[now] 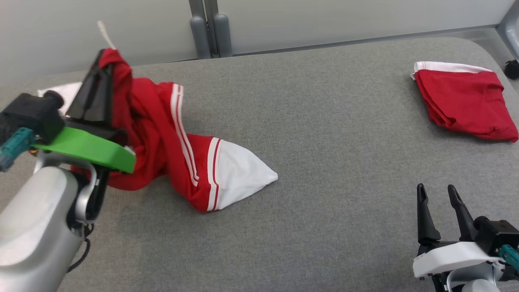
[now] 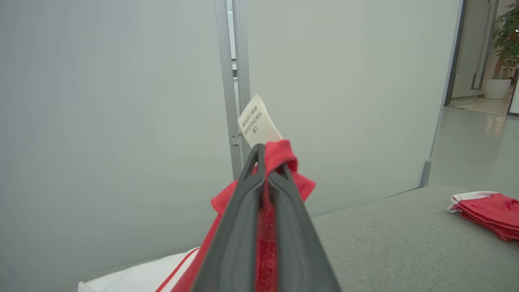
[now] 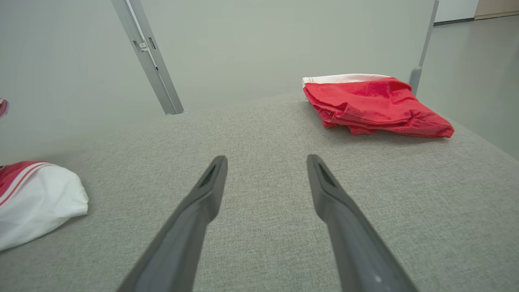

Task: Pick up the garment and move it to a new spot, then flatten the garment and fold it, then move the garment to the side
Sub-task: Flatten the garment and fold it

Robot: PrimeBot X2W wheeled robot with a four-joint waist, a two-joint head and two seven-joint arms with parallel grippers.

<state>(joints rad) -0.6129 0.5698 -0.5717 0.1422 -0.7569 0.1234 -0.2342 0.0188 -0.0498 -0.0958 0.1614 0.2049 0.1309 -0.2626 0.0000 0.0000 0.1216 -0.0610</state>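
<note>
A grey table (image 1: 324,142) bears the garment (image 1: 162,134) at its left, its white end resting on the surface. A red pile (image 1: 462,101) lies far right. The left gripper (image 1: 103,54) is clamped on the garment's raised edge. The right gripper (image 1: 438,190) is spread and empty. A label (image 2: 257,121) sticks up above the pinch.

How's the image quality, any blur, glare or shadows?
Head view: soft even light, no glare, faint shadow beneath the garment. Left wrist view: left gripper near the lens, soft; label print unreadable. Right wrist view: right gripper blurs toward the bottom.
</note>
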